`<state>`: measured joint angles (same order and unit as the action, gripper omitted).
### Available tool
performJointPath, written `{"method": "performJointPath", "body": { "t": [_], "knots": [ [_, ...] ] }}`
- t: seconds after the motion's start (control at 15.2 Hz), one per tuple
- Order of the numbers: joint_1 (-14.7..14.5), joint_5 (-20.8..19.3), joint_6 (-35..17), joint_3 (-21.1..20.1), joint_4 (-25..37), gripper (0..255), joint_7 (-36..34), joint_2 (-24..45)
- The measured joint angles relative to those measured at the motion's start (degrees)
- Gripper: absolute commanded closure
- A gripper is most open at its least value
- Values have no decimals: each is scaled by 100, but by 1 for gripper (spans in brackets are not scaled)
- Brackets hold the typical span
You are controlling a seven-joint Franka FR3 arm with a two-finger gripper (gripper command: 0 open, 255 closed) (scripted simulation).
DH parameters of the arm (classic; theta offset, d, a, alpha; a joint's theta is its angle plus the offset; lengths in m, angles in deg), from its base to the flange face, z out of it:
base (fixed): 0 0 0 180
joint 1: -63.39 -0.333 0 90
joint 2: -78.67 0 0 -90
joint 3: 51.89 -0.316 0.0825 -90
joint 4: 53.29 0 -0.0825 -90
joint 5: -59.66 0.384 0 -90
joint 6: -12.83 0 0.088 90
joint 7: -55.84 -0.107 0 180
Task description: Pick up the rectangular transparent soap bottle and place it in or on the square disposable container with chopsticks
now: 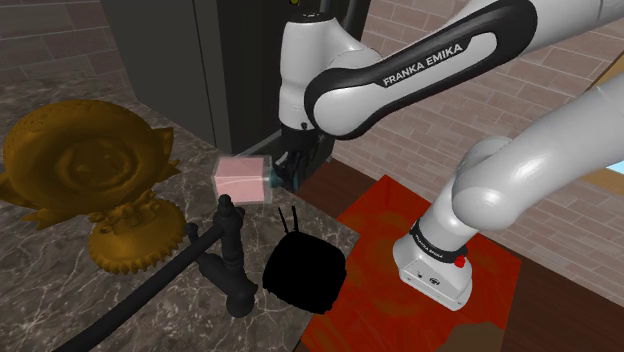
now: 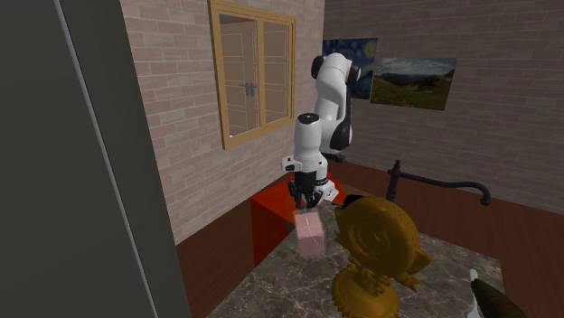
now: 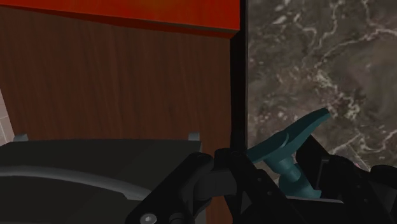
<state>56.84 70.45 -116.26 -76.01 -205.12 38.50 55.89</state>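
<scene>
Dark marbled countertop, shoulder view: the black two-finger gripper clamps the pinkish translucent rectangular soap bottle clear of it, likely to carry it to the nearby black square container with chopsticks. Second exterior view: bottle hangs beneath gripper. Wrist view: teal pump between jaws.

teal-pump soap bottle abv marble ctr.

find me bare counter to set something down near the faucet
Bare marble counter lies left of the black faucet, below the golden flower ornament, in the shoulder view. Another strip runs between ornament and dark panel. Crowded between faucet and black chopstick container.
</scene>
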Motion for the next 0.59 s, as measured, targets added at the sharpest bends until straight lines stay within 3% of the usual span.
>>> {"method": "performJointPath", "body": {
  "t": [0.59],
  "knots": [
    [-28,2,835,154,413,255,59,-430]
  ]
}}
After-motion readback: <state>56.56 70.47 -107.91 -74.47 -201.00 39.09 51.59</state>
